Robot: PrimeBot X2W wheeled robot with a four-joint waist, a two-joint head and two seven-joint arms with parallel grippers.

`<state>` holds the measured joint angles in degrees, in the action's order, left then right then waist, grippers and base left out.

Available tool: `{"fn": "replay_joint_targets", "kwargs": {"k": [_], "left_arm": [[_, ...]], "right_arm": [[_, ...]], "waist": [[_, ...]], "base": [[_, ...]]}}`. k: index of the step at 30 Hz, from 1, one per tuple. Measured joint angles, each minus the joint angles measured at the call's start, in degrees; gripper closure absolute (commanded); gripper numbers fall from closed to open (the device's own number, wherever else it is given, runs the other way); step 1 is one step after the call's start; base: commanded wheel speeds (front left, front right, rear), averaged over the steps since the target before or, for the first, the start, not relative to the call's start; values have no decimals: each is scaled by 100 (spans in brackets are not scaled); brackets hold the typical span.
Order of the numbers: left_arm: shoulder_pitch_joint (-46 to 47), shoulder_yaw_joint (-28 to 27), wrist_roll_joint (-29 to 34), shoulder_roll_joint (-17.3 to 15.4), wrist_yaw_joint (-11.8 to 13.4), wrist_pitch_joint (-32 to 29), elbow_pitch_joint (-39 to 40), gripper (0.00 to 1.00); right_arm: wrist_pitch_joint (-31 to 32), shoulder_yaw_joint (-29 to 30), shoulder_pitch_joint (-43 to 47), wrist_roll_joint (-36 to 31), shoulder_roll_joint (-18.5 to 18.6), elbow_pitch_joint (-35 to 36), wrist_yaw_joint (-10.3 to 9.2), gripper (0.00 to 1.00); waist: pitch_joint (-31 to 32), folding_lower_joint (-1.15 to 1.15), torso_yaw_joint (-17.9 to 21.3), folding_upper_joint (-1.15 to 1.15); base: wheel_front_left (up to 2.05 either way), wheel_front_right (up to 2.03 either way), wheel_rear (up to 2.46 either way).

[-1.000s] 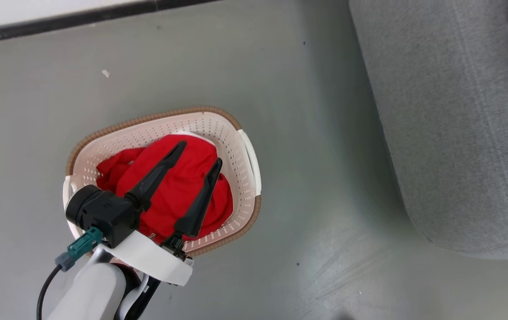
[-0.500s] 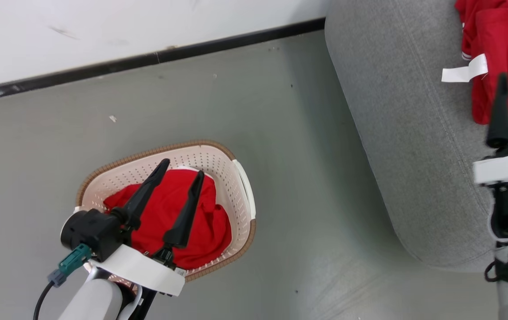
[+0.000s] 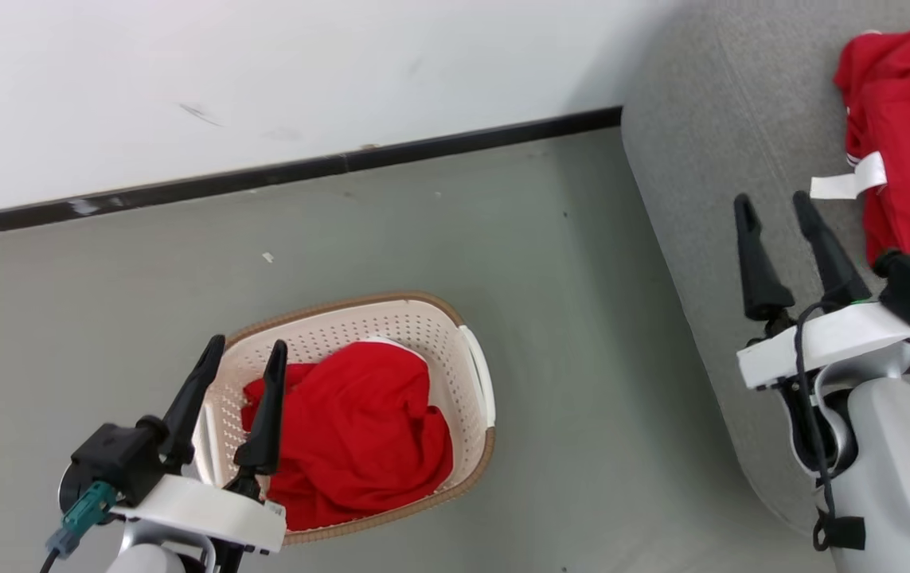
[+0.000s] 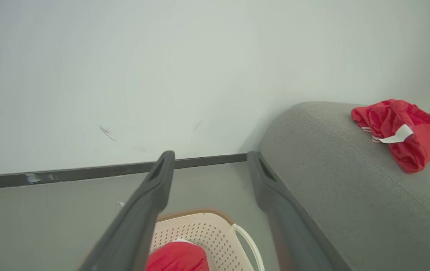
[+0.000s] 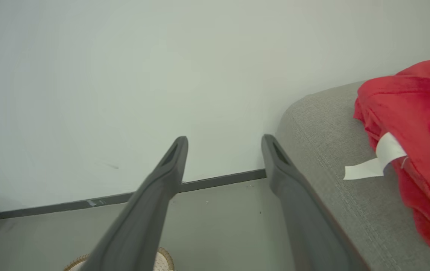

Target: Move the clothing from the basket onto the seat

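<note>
Grey floor (image 3: 144, 318): the laundry basket (image 3: 391, 328) holds 1 red garment (image 3: 359, 430), the sofa (image 3: 701, 159) a 2nd garment (image 3: 908, 159). Our left gripper (image 3: 248, 344) and right gripper (image 3: 771, 199) gape empty.

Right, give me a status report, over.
Left gripper open, empty, at the basket. Right gripper open, empty, over the sofa. One red garment in basket, second garment on sofa. Nothing seen in the way.

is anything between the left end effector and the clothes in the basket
Nothing visible. The open left end effector hovers over the basket's left side, and the clothes lie uncovered inside it.
</note>
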<state>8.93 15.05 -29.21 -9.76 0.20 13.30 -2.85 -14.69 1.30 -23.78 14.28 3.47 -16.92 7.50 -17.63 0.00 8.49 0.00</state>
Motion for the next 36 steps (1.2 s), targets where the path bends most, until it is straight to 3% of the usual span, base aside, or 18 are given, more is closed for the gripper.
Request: {"fn": "replay_joint_targets", "kwargs": {"k": [6, 36], "left_arm": [[-213, -133, -51, 79, 66, 48, -143, 0], [-651, -394, -3, 315, 9, 92, -798, 0]], "right_arm": [[0, -276, 114, -260, 5, -125, 1, 0], [0, -541, 1366, -628, -43, -412, 0, 0]], "waist": [[241, 0, -247, 0], [1425, 0, -1327, 0]], "base": [[0, 0, 0], [0, 0, 0]]}}
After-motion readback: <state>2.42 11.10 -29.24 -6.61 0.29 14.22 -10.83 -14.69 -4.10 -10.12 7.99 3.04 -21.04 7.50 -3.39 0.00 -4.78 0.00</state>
